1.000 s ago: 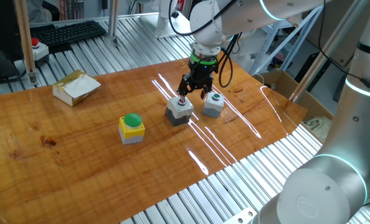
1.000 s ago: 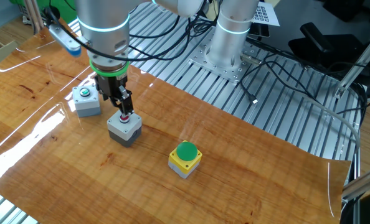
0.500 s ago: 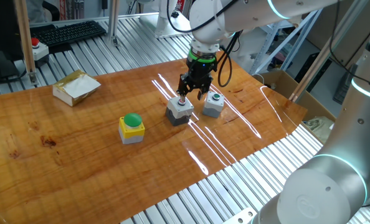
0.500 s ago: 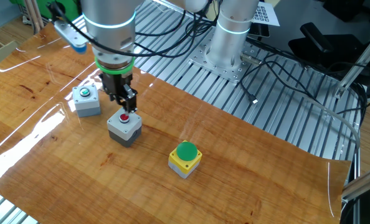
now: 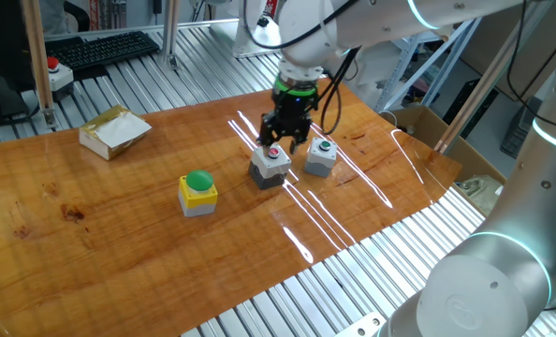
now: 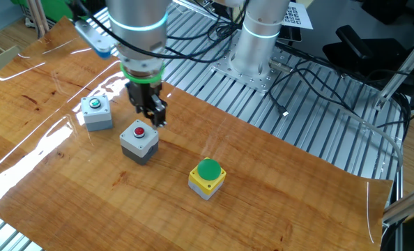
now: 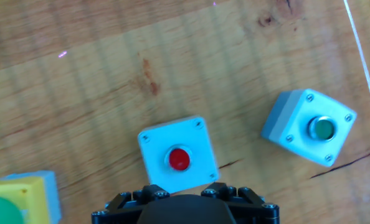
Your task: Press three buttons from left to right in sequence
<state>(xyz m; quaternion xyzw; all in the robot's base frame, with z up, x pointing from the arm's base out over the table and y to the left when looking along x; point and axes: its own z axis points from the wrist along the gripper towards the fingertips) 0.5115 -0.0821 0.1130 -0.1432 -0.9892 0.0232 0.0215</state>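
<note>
The end effector [image 5: 280, 140] [image 6: 156, 120] is partly open; it holds nothing and hangs just above and beside the red button [image 5: 270, 160] [image 6: 139, 138] [image 7: 179, 159], clear of it. Wooden tabletop [image 5: 91, 215] [image 6: 277, 202], glossy, streaked with glare, set on a ribbed aluminium bench. In a row: green dome [image 5: 197, 191] [image 6: 207, 177] [image 7: 14, 202], red button, green button [image 5: 321, 155] [image 6: 96, 111] [image 7: 314, 127], all apart. Small carton [image 5: 115, 131] near the far edge; keyboard [image 5: 100, 49] and red mushroom switch [image 5: 53, 71] beyond. Arm descends from above, wrist vertical, green ring at the flange.
</note>
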